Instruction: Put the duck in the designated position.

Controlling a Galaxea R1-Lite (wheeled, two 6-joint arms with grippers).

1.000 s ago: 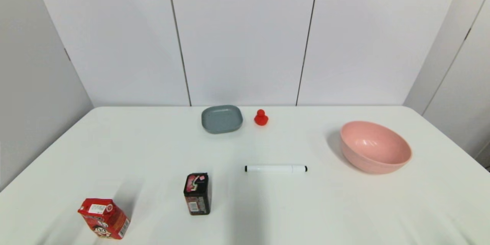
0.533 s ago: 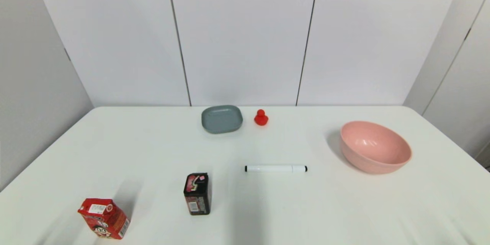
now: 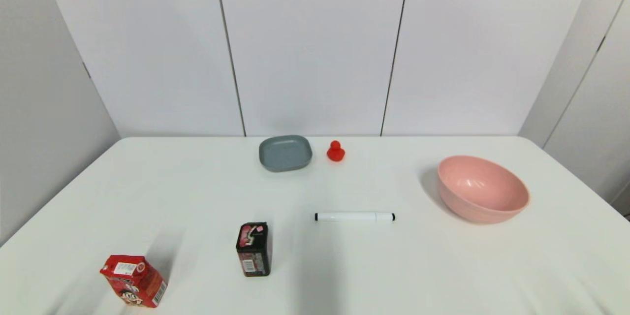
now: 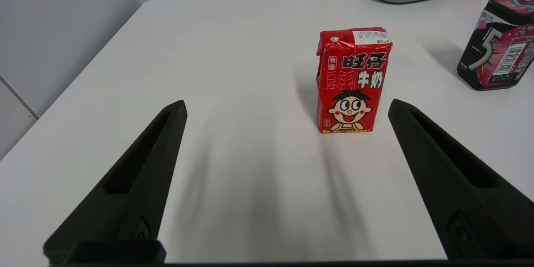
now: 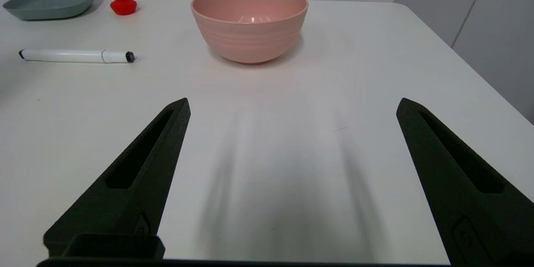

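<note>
Both arms parked low at the near side, out of the head view.

The left gripper [image 4: 288, 106] shows only in its own wrist view: its two long black fingers [image 4: 137, 175] are spread wide apart, with nothing between them, and they hang a little above the surface, not touching it. The right gripper [image 5: 292, 104] is in the same pose in its wrist view: the two black fingers [image 5: 133, 179] stand far from each other, holding nothing, and point forward and slightly down. Each finger is a narrow wedge with a long slot along its inner face. No arm link or wrist body can be seen in any view.
</note>
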